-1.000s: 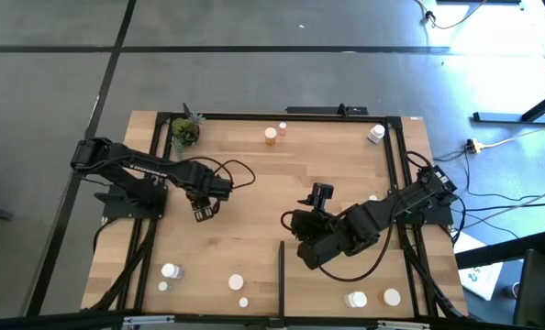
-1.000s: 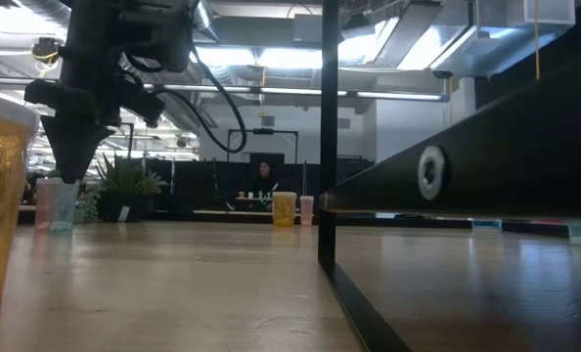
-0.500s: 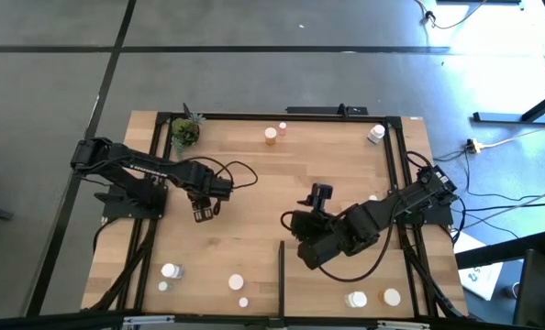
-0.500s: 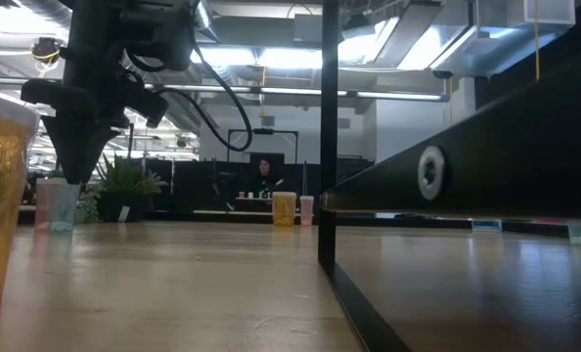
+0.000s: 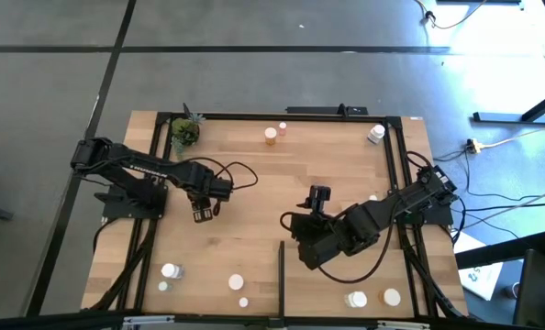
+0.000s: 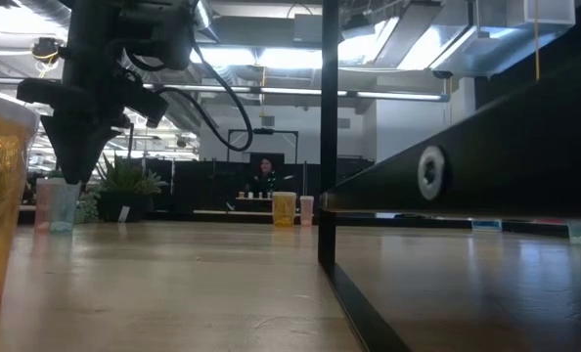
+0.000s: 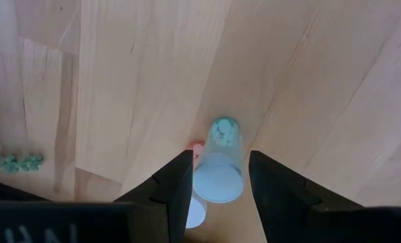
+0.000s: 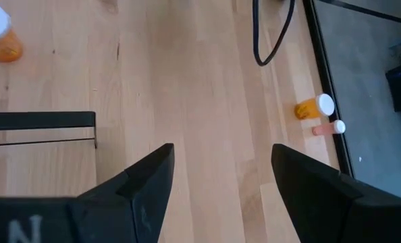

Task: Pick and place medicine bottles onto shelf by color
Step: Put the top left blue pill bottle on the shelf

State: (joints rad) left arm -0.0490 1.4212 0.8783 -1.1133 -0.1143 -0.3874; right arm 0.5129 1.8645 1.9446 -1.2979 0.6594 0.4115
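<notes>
Early stage, by my reading; most of the sorting is not yet done.

- Landmark: black strip edging the shelf, which I take to be the panel on the right arm's side of it.
- On the shelf side of the strip: two white-capped medicine bottles, near each other at the table's near edge. Their body colour is too small to tell, so I cannot say whether they are grouped by colour.
- On the other side of the strip, near edge: four bottles, loose and spread apart, none in a row.
- Well beyond the strip, along the far edge: an orange bottle with a small one just beside it, and one more towards the far right corner. The potted plant stands at the far left corner.
- Left gripper: well away from the strip on the left arm's side, raised above the wood. Its fingers are part open over a pale greenish bottle, seen clearly in the wrist view. This one stands on the table and is not yet grasped.
- Right gripper: just beyond the strip's far end, over bare wood, fingers spread wide with nothing between them.

Left to do, as I judge it: grasp and place the greenish bottle, then bring over the near-edge four and the far-edge three.
</notes>
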